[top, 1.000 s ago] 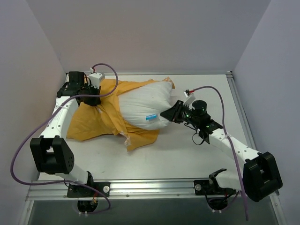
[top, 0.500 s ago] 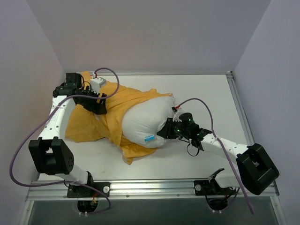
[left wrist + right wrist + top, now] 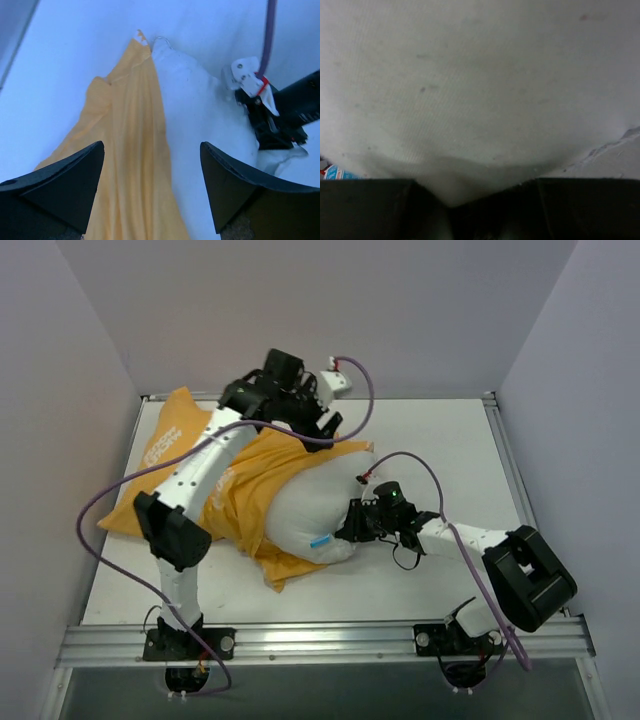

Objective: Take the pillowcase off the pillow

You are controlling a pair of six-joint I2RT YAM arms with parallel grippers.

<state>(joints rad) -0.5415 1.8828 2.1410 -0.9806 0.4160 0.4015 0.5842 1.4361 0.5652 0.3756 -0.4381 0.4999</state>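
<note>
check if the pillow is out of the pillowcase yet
Partly out: the pillow shows bare white on its right, the pillowcase covers its left end.

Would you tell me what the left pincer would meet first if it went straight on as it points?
Probably the pillowcase, right beside the bare pillow; the open left pincer aims at that border, though depth is unclear.

The left gripper [image 3: 322, 427] is held wide apart at upper centre, arm outstretched. The right gripper [image 3: 350, 526] is clamped on the pillow [image 3: 305, 502] at centre, forearm laid low.
</note>
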